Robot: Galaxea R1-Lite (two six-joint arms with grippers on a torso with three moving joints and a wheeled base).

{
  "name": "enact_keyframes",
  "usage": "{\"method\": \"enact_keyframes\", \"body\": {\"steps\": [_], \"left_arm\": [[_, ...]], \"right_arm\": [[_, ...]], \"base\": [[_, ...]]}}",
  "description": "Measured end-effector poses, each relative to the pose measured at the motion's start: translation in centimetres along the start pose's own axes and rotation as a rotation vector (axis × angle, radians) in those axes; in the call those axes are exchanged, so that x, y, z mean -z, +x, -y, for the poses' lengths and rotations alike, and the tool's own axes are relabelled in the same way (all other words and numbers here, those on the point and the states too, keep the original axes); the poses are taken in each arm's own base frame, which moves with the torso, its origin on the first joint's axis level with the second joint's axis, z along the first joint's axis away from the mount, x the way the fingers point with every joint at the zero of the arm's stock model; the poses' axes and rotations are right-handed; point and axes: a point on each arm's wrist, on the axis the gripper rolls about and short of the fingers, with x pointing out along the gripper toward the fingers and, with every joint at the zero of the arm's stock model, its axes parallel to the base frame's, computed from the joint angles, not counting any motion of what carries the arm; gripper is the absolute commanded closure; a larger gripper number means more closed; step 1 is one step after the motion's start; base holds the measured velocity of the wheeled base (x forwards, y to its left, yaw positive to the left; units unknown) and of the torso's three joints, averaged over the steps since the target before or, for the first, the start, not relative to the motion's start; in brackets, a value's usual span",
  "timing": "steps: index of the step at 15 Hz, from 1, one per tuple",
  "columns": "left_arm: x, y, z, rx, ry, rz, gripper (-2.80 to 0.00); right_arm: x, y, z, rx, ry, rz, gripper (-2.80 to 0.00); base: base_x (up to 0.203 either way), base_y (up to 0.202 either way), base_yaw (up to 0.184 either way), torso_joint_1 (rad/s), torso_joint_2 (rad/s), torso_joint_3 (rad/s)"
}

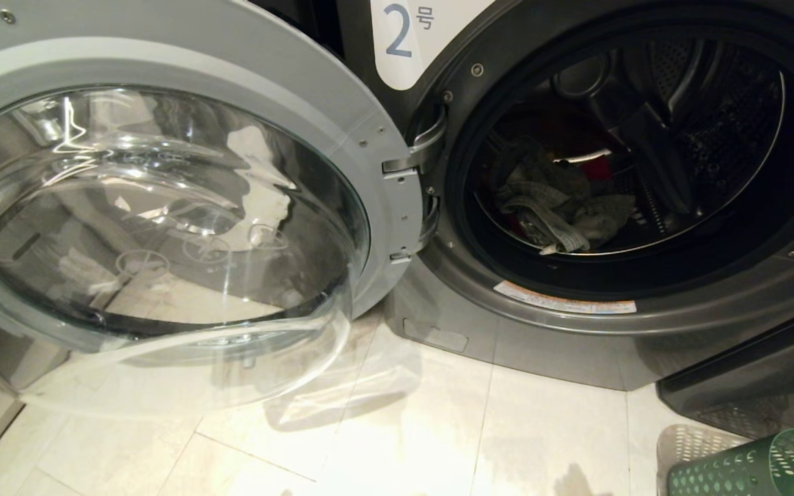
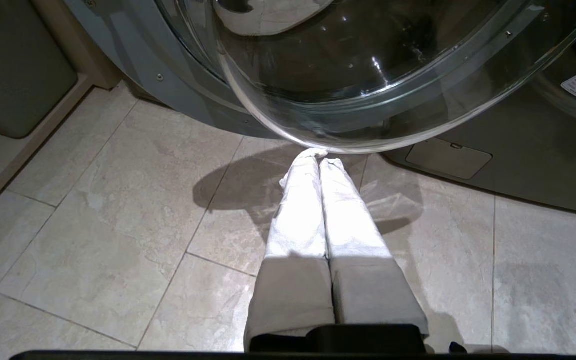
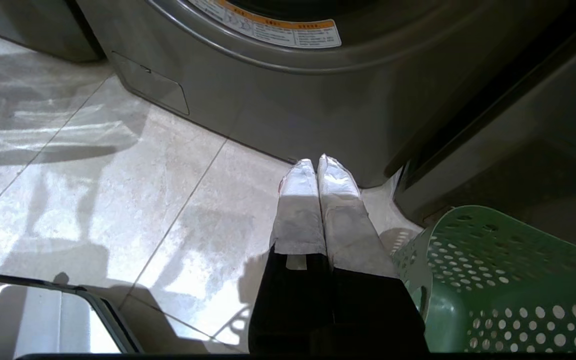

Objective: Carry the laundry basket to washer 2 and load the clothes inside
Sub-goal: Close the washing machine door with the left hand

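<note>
The clothes (image 1: pixel 562 207) lay inside the drum of washer 2 (image 1: pixel 576 324), a grey patterned piece on top with red cloth showing behind it. The washer's glass door (image 1: pixel 163 227) stood swung wide open. The laundry basket (image 3: pixel 498 285) sat on the tiled floor (image 1: pixel 369 441) just beside the right tool (image 3: pixel 320 162), which was closed and empty. The left tool (image 2: pixel 319 157), likewise closed and empty, hung below the door's glass bowl.

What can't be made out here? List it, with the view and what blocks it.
- Laundry basket inside: head view cuts it at the corner; in the right wrist view the picture's edge cuts off part of it.
- Clothes in washer 2: the dark drum shows a grey piece and a red scrap; no yellow one.
- Both grippers are outside the head view.
</note>
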Motion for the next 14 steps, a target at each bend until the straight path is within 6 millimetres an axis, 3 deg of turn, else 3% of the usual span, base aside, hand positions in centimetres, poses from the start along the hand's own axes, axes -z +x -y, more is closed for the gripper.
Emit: {"method": "enact_keyframes", "body": {"steps": [4, 7, 14], "left_arm": [[0.0, 0.0, 0.0, 0.0, 0.0, 0.0, 0.0], [0.0, 0.0, 0.0, 0.0, 0.0, 0.0, 0.0], [0.0, 0.0, 0.0, 0.0, 0.0, 0.0, 0.0]], "right_arm": [[0.11, -0.13, 0.03, 0.024, 0.072, 0.002, 0.0], [0.13, -0.16, 0.02, 0.02, 0.009, -0.003, 0.0], [0.18, -0.15, 0.01, 0.023, 0.047, -0.004, 0.0]], "base": [[0.0, 0.0, 0.0, 0.0, 0.0, 0.0], [0.0, 0.0, 0.0, 0.0, 0.0, 0.0], [0.0, 0.0, 0.0, 0.0, 0.0, 0.0]]}}
